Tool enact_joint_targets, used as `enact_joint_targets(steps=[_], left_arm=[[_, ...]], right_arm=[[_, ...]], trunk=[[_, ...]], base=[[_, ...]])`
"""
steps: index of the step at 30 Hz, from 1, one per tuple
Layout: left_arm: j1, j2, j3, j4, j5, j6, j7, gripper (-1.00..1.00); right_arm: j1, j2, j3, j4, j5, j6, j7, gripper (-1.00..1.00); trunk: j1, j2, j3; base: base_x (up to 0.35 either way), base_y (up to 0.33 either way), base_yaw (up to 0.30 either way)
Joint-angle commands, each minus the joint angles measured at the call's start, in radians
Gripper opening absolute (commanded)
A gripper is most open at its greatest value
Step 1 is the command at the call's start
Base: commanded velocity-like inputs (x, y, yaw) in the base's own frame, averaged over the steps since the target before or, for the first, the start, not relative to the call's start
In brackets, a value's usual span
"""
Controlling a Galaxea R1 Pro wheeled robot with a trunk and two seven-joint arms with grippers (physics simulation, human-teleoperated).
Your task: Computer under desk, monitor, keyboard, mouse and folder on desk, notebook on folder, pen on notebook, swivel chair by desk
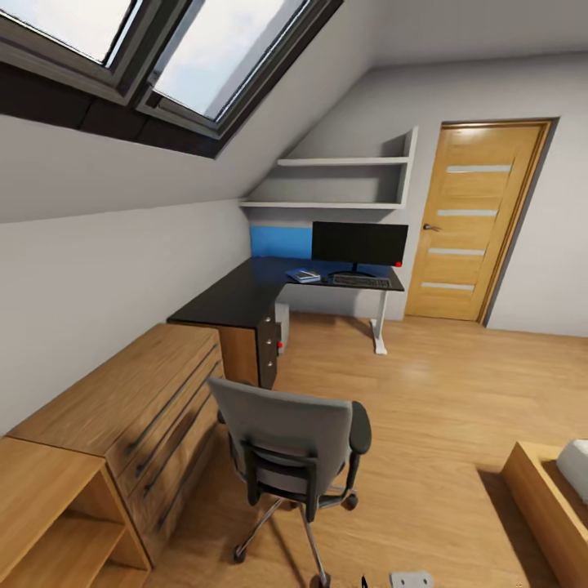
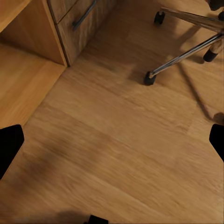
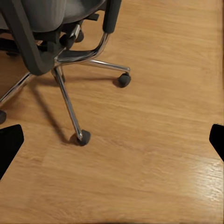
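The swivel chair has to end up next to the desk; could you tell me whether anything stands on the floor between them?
Nothing visible does: bare wooden floor lies between the chair and the desk.

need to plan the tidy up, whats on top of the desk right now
On the desk stand the monitor and, in front of it, the keyboard. A small flat item lies beside the keyboard, too small to identify.

No readable text, label, brand, number or sign anywhere in these views.
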Motion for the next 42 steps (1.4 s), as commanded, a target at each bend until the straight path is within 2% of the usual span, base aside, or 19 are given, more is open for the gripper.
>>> enact_joint_targets(steps=[1, 17, 26, 42], left_arm=[[0.000, -0.001, 0.003, -0.002, -0.002, 0.000, 0.002, 1.00], [0.000, 0.000, 0.003, -0.002, -0.002, 0.000, 0.002, 1.00], [0.000, 0.000, 0.003, -0.002, -0.002, 0.000, 0.002, 1.00], [0.000, -0.001, 0.001, -0.002, -0.002, 0.000, 0.001, 1.00]], right_arm=[[-0.001, 0.000, -0.008, 0.002, 0.011, -0.004, -0.006, 1.00], [-0.002, 0.000, -0.008, 0.002, 0.011, -0.004, -0.006, 1.00], [-0.001, 0.000, -0.008, 0.002, 0.012, -0.004, -0.006, 1.00], [-0.002, 0.002, -0.008, 0.003, 0.012, -0.002, -0.004, 1.00]], trunk=[[0.000, -0.001, -0.001], [0.000, -0.001, -0.001], [0.000, -0.001, -0.001], [0.000, -0.001, -0.001]], base=[[0.000, 0.243, -0.273], [0.000, 0.073, -0.273], [0.000, 0.219, -0.265], [0.000, 0.095, -0.052]])
